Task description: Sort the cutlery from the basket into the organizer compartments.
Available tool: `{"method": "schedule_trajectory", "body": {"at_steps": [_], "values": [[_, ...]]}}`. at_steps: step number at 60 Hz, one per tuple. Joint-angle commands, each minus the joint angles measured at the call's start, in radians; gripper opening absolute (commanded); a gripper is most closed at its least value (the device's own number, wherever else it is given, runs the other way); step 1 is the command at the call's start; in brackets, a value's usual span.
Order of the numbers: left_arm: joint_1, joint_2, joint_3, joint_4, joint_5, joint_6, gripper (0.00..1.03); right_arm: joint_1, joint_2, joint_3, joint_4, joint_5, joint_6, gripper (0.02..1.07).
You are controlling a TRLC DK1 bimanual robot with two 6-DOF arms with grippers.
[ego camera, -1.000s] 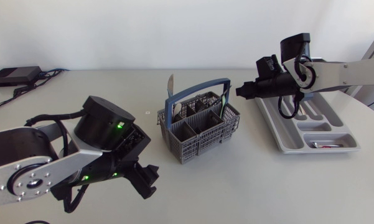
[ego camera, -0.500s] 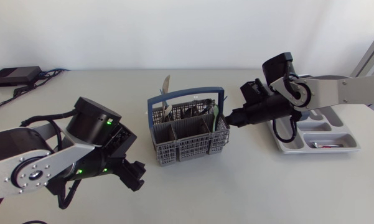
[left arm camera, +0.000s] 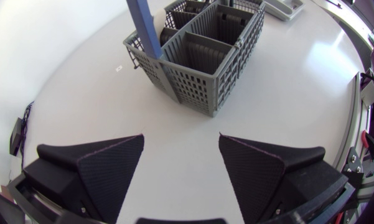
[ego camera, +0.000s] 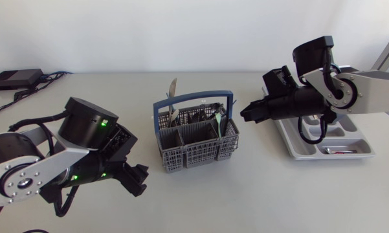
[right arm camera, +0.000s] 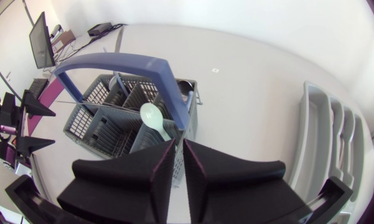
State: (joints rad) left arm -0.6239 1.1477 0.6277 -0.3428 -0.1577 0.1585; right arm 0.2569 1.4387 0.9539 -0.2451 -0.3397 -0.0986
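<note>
The grey cutlery basket (ego camera: 194, 147) with a blue handle stands mid-table. A pale green spoon (ego camera: 218, 120) sticks up at its right end and a silver utensil (ego camera: 172, 90) at its far left corner. My right gripper (ego camera: 244, 111) hovers just right of the basket, fingers nearly together with nothing between them. In the right wrist view the spoon (right arm camera: 151, 116) stands in the basket (right arm camera: 106, 127) just ahead of that gripper (right arm camera: 179, 163). My left gripper (ego camera: 139, 181) is low at the front left and open (left arm camera: 180, 162), with the basket (left arm camera: 205, 68) ahead. The grey organizer (ego camera: 298, 144) lies at the right.
A piece of silver cutlery (ego camera: 336, 150) lies in the organizer's near compartment. A black box with cables (ego camera: 16, 79) sits at the far left. My right arm's forearm hangs over the organizer (right arm camera: 327, 137).
The basket slid left and turned square to the table. My right gripper dipped to the spoon at the basket's right end, then drew back to the right without it. My left arm shifted left.
</note>
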Motion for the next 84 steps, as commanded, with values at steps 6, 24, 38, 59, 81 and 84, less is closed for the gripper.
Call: {"method": "schedule_trajectory", "body": {"at_steps": [6, 24, 38, 59, 81, 84], "values": [[-0.020, -0.006, -0.014, -0.009, 0.006, 0.010, 0.83, 0.097, -0.017, -0.061, 0.041, 0.085, -0.007, 0.30], [-0.031, -0.020, -0.014, -0.019, 0.006, 0.009, 0.83, 0.329, 0.029, -0.107, 0.185, 0.412, 0.011, 0.35], [-0.033, -0.048, -0.020, -0.035, 0.006, 0.009, 0.83, 0.387, 0.112, -0.104, 0.267, 0.591, -0.012, 0.39], [-0.034, -0.055, -0.025, -0.038, 0.006, 0.009, 0.83, 0.423, 0.203, -0.104, 0.368, 0.740, -0.035, 0.42], [-0.037, -0.036, -0.031, -0.019, 0.007, 0.009, 0.83, 0.423, 0.287, -0.057, 0.425, 0.889, -0.061, 0.41], [-0.039, -0.032, -0.033, -0.018, 0.007, 0.007, 0.83, 0.421, 0.299, -0.049, 0.428, 0.893, -0.062, 0.42]]}}
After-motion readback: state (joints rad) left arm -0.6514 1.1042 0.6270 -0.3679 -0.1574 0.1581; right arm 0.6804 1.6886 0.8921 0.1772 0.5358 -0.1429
